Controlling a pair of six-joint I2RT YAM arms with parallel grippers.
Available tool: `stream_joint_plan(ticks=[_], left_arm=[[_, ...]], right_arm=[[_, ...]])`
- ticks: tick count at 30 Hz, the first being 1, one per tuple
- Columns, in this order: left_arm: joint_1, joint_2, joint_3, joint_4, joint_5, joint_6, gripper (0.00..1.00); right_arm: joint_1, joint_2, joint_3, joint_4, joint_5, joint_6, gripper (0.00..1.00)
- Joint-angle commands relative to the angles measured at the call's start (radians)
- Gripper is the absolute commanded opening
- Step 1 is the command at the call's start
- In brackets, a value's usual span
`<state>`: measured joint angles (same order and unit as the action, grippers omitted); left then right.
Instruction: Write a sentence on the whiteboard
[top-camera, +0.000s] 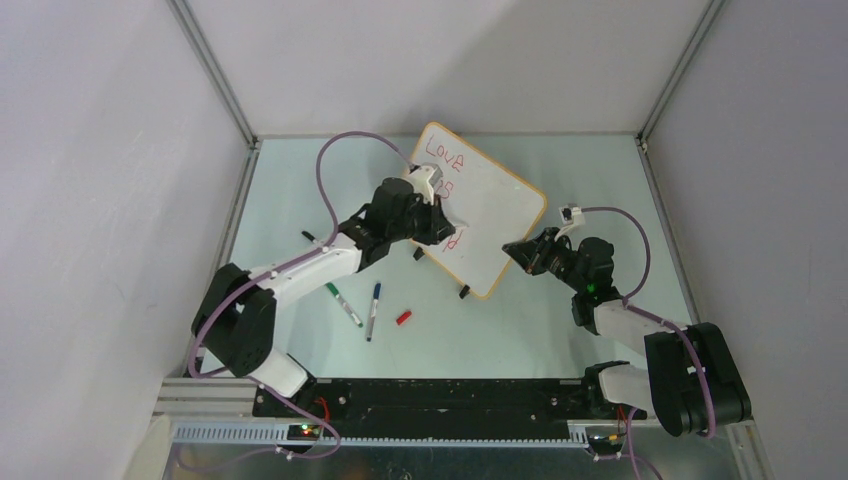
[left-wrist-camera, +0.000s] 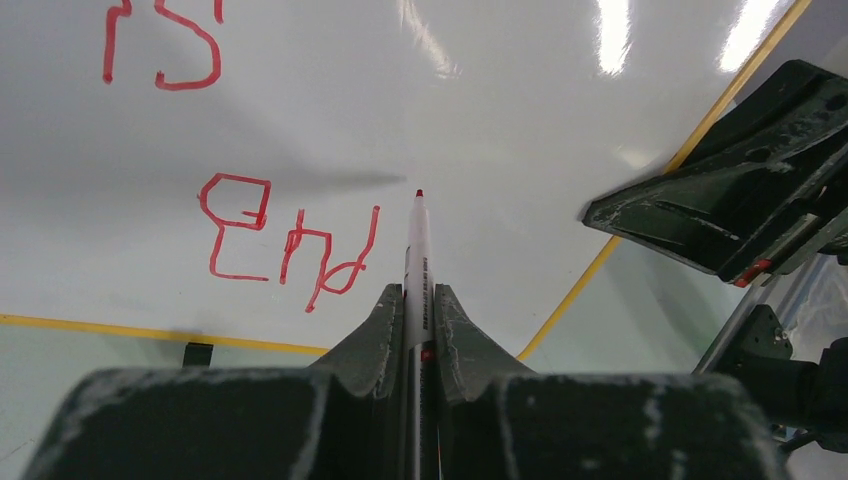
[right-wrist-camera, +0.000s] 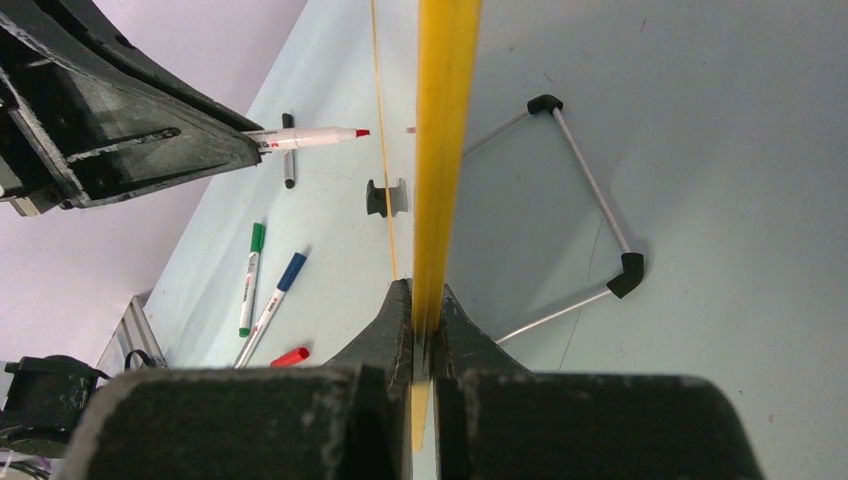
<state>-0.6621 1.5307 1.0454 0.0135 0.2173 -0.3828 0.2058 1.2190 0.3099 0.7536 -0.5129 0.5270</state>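
Observation:
The whiteboard (top-camera: 495, 215) stands tilted on the table, framed in orange-tan. The red sentence reads "Love" (top-camera: 447, 153) at the top. In the left wrist view the line "is" (left-wrist-camera: 165, 45) and the letters "End" (left-wrist-camera: 285, 245) show. My left gripper (top-camera: 440, 215) (left-wrist-camera: 418, 300) is shut on a red marker (left-wrist-camera: 417, 250). The marker's tip sits just right of "End", a hair off the board in the right wrist view (right-wrist-camera: 310, 137). My right gripper (top-camera: 515, 248) (right-wrist-camera: 424, 300) is shut on the whiteboard's frame edge (right-wrist-camera: 445, 130).
A green marker (top-camera: 343, 305), a blue marker (top-camera: 373, 311) and a red cap (top-camera: 404, 317) lie in front of the board. A small black item (top-camera: 309, 236) lies to the left. A wire stand (right-wrist-camera: 590, 190) lies behind the board. Grey walls enclose the table.

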Motion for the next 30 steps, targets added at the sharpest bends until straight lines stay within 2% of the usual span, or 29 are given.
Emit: stream_joint_plan(ticks=[1, 15, 30], left_arm=[[-0.008, 0.022, 0.032, 0.004, 0.015, 0.023, 0.0], [-0.016, 0.052, 0.042, -0.039, 0.002, 0.028, 0.0], [-0.034, 0.049, 0.014, -0.12, -0.082, 0.028, 0.0]], right_arm=[[0.004, -0.006, 0.017, -0.033, 0.001, -0.058, 0.0], [0.003, -0.006, 0.017, -0.031, 0.0, -0.058, 0.0], [0.003, -0.013, 0.017, -0.039, 0.002, -0.061, 0.0]])
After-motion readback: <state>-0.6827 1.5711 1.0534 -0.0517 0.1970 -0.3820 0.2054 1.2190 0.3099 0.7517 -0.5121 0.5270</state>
